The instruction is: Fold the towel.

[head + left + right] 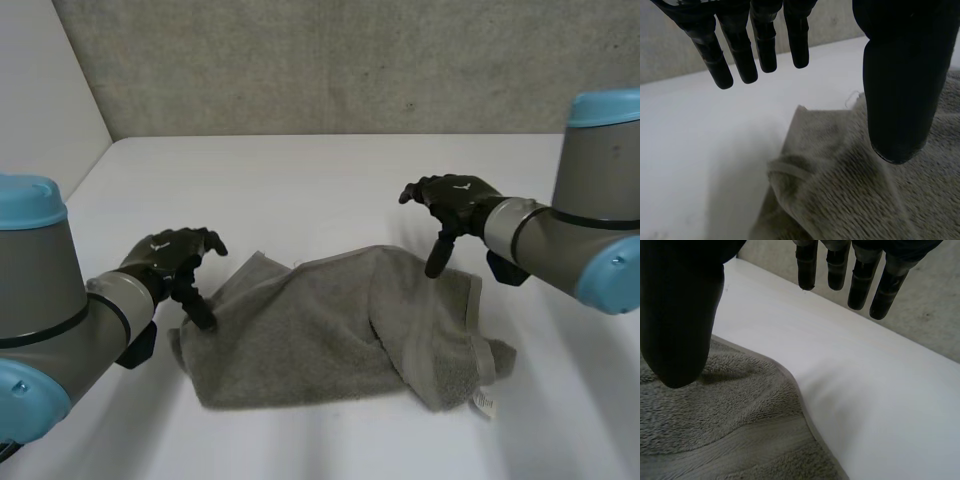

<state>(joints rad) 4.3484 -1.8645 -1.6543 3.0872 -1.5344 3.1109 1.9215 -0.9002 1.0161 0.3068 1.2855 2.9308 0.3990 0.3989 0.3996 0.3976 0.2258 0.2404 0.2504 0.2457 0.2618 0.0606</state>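
Note:
A grey towel [340, 330] lies rumpled and roughly folded on the white table [300, 190], with a white label at its near right corner. My left hand [175, 258] hovers at the towel's left edge, open, its thumb [900, 85] just above the cloth [865, 195] and its fingers [740, 50] over bare table. My right hand [455, 203] hangs over the towel's far right edge, open, its thumb [680, 315] pointing down at the cloth [730, 430], its fingers [860, 275] spread over the table. Neither hand holds anything.
A grey wall [330, 60] stands behind the table's far edge. The white tabletop stretches beyond the towel on every side.

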